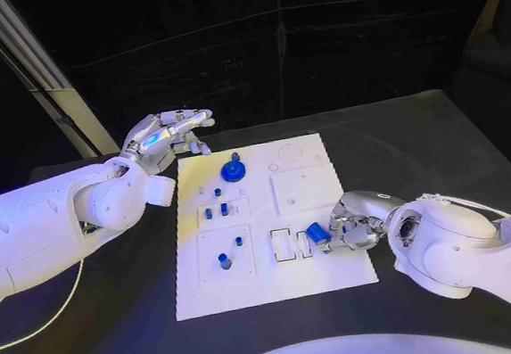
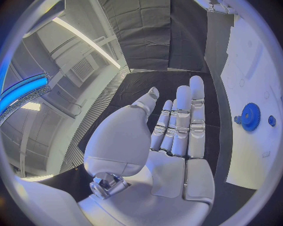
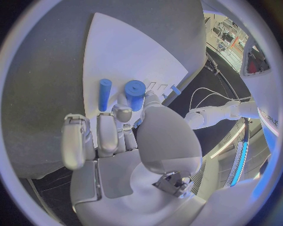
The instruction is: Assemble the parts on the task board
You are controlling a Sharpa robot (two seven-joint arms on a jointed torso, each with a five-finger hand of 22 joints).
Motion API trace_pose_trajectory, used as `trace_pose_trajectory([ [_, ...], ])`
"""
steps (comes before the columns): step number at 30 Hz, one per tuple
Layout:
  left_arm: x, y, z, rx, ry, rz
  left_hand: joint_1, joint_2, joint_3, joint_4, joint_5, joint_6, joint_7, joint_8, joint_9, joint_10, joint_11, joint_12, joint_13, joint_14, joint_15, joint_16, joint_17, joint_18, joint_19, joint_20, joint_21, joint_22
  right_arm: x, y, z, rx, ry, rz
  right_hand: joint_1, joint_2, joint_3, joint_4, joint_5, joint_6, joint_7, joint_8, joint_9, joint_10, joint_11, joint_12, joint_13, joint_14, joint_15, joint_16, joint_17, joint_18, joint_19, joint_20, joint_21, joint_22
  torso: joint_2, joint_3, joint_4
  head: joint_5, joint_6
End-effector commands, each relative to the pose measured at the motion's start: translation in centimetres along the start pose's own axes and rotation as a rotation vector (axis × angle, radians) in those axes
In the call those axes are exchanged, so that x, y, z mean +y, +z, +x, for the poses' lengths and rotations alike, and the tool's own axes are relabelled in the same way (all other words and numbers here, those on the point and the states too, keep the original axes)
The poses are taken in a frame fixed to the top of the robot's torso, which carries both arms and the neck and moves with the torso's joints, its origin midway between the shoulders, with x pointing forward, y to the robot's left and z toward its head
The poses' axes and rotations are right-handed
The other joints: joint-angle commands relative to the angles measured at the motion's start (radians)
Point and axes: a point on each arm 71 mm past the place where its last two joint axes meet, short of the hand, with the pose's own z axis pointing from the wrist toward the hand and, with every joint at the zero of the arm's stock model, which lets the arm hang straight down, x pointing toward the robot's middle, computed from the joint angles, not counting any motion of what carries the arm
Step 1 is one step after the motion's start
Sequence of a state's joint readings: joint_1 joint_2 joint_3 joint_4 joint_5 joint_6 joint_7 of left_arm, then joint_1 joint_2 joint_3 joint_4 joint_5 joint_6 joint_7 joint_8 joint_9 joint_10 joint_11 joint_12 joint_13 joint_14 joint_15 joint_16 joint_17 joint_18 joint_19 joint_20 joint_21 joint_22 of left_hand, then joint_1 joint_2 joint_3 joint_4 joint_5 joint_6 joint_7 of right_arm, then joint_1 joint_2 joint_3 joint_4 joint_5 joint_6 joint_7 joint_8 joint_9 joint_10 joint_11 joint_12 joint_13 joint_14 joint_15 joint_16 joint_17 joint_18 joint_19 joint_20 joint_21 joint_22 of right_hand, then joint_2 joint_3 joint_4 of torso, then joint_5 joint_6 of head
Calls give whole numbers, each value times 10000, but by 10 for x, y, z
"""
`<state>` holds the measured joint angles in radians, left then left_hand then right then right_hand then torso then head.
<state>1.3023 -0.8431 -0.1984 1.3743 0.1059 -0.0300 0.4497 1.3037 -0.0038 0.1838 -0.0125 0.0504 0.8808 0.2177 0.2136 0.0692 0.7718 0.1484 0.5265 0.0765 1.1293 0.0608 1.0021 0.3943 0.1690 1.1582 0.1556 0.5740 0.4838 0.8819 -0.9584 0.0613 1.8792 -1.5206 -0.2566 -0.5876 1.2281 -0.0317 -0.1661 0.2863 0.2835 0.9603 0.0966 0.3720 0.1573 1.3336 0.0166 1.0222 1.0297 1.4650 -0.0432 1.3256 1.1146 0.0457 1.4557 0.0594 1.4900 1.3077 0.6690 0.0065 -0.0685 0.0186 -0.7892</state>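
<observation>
The white task board (image 1: 270, 274) lies mid-table. On it stand a blue gear (image 1: 231, 172), two small blue pegs (image 1: 216, 210) and other blue pegs (image 1: 226, 261). My left hand (image 1: 169, 134) hovers over the board's far left corner with straight fingers and nothing in it. The left wrist view shows its bare palm (image 2: 171, 155), the gear (image 2: 251, 117) and the board (image 2: 253, 70). My right hand (image 1: 354, 224) is at the board's right edge and pinches a thick blue cylinder (image 1: 320, 233) (image 3: 135, 94) between thumb and finger. A thinner blue cylinder (image 3: 104, 94) lies on the board (image 3: 129, 52) beside it.
Raised white blocks (image 1: 303, 190) and small slots (image 1: 282, 245) mark the board. The black table (image 1: 434, 150) spreads around it. A white cable (image 1: 31, 328) trails under my left arm. A slanted metal post (image 1: 39, 74) rises at the back left.
</observation>
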Motion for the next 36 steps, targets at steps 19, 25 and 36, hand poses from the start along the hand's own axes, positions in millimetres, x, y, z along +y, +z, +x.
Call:
trace_pose_trajectory([
  [19, -1, 0, 2, 196, -87, 28, 3, 95, -66, -3, -14, -32, -23, 63, 3, -47, -6, 83, -22, -75, -21, 60, -22, 132, 85, -1, -48, -22, 6, 7, 8, 426, -1029, 426, 553, -60, -338, -50, 724, -177, 14, 242, 181, 163, 5, 376, 634, 394, -88, 294, 483, -89, 125, 17, 91, 1190, -5, -12, -12, 35, 22],
  [25, -1, 1, 3, 227, -99, 7, 3, 95, -66, -3, -14, -32, -23, 63, 3, -47, -6, 83, -22, -75, -21, 60, -22, 132, 85, -1, -48, -22, 8, 8, 8, 275, -934, 439, 517, -59, -416, -10, 702, -151, 3, 281, 214, 173, -2, 394, 694, 393, -89, 312, 517, -88, 122, 17, 90, 1190, 1, -7, -14, 29, 24],
  [36, -1, 0, 2, 218, -100, -9, 6, 96, -75, -4, -13, -36, -24, 68, 2, -57, -5, 88, -25, -81, -20, 61, -26, 132, 84, -1, -53, -27, 10, -2, -1, -612, 998, 172, 1000, 100, -410, -21, 2955, 18, -65, 308, 306, 392, -83, 709, 1167, 407, -157, 407, 698, -126, 232, -45, 169, 1349, -6, -12, -13, 61, 43],
])
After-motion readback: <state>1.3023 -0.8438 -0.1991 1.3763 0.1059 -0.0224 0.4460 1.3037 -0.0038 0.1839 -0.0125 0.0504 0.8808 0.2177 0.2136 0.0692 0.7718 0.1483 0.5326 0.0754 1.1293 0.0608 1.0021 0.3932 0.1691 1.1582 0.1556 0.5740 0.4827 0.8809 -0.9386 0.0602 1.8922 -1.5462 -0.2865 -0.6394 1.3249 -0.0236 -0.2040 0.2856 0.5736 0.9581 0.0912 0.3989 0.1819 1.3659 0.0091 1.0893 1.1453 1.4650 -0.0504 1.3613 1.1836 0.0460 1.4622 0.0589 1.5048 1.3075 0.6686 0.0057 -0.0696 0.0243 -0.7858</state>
